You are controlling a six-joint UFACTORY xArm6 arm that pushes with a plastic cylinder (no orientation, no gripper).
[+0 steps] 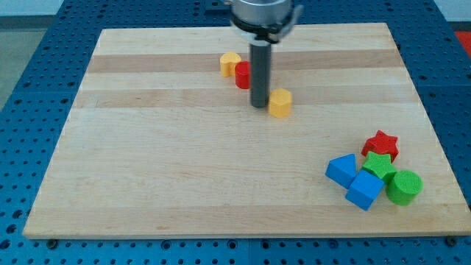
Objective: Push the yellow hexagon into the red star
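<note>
**Ana:** What step are you working on right now?

**Ben:** You are getting ready to push the yellow hexagon [280,103]. I think the push is only starting, because the red star [380,145] is sitting well apart from it, down at the view's right.

**Ana:** Where is my tip [259,106] sitting?

**Ben:** It is resting on the wooden board [184,169], just beside the yellow hexagon, on its left side in the view. It looks like it is touching or almost touching. It is only a rod, so it is holding nothing and has nothing to open.

**Ana:** What is the next move asking for?

**Ben:** You are needing a push toward the view's right and bottom. The green star [378,165], the green cylinder [404,186] and two blue blocks [354,180] are crowding the red star, so aim with care.

**Ana:** And behind the rod?

**Ben:** A yellow block [229,63] and a red block [242,74] are sitting there.
</note>
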